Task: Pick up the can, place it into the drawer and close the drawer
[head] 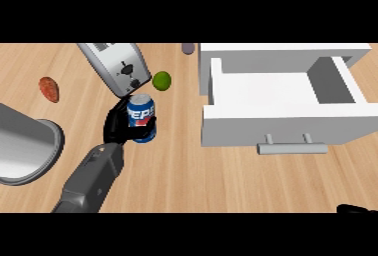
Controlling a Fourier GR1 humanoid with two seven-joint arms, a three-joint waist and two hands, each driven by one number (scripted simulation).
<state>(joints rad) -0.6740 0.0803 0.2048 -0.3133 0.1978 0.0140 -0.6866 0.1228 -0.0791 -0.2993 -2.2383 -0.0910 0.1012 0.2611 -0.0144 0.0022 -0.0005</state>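
Left of centre in the frame, the left hand (118,125) has its fingers (148,131) curled round the blue can (141,114), left of the open white drawer (284,107); right hand (356,209) barely shows at lower right, fingers hidden.

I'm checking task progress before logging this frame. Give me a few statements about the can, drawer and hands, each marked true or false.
1. The left hand is curled round the can. True.
2. The can lies inside the drawer. False: it stands upright left of the drawer, in the hand.
3. The drawer is pulled open. True.
4. The lime sits in the drawer. False: it rests on the counter beside the toaster.
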